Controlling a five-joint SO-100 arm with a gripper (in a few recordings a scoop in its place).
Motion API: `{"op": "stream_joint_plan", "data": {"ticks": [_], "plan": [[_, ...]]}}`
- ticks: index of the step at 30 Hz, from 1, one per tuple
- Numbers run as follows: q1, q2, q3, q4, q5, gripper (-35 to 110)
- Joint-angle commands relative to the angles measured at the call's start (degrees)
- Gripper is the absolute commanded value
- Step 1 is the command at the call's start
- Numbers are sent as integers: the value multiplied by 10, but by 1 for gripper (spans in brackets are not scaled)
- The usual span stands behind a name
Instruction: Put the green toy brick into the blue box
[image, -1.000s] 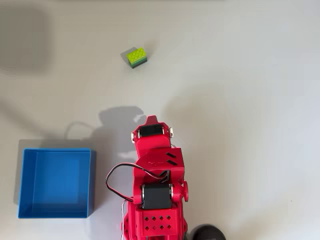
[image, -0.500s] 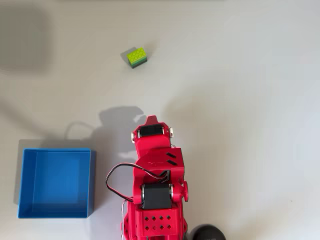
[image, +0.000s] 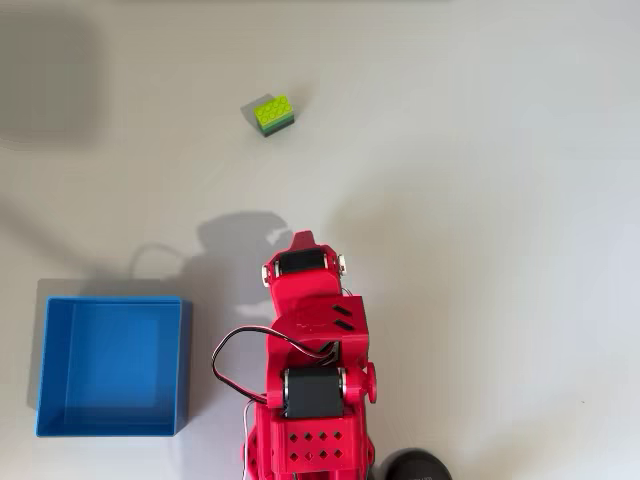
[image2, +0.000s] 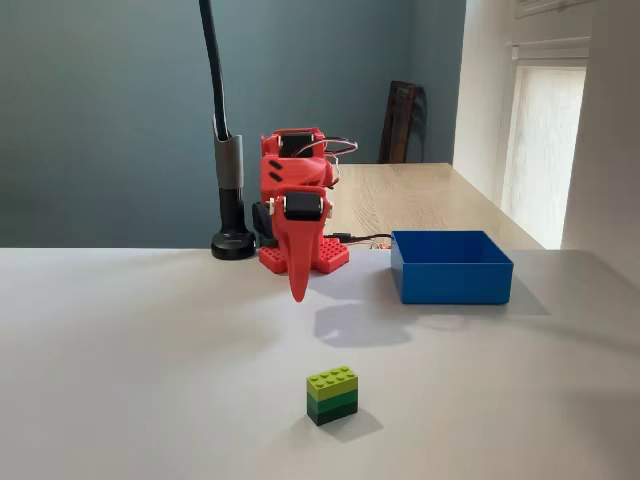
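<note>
Well ahead of our hand (image2: 297, 290), out on the bare counter (image: 480, 200), sits the green toy brick (image: 273, 115), alone and untouched, its lime studs up; it is well apart from our fingertips, so we judge the reach has not begun. Our arm is folded back over its own base, the hand hanging down with its tip close above the counter, which looks to us like a rest pose rather than an approach. The blue box (image: 112, 366) stands off to one side of the hand, near the arm's base and well away from the brick, its flat bottom bare, so the carry will have to swing the brick back and across. The fixed view shows what the overhead view hides: the hand tapers to a single red point with no gap that we can see between the fingers, so we read it as closed and holding nothing. That view also shows the brick (image2: 333, 394) as stacked layers, lime over darker green, and the box (image2: 451, 266) walls as low. The overhead view, in turn, gives the true spread between brick, hand and box, which the low camera flattens.
</note>
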Motion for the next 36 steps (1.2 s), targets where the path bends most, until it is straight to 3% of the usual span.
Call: {"op": "stream_joint_plan", "data": {"ticks": [1, 12, 27, 31, 36], "plan": [[-1, 2, -5, -40, -18, 0], [-47, -185, -166, -89, -9, 0], [-63, -606, -589, -73, -39, 0], [-62, -700, -708, 1, -71, 18], [-56, -797, -803, 72, -109, 26]]}}
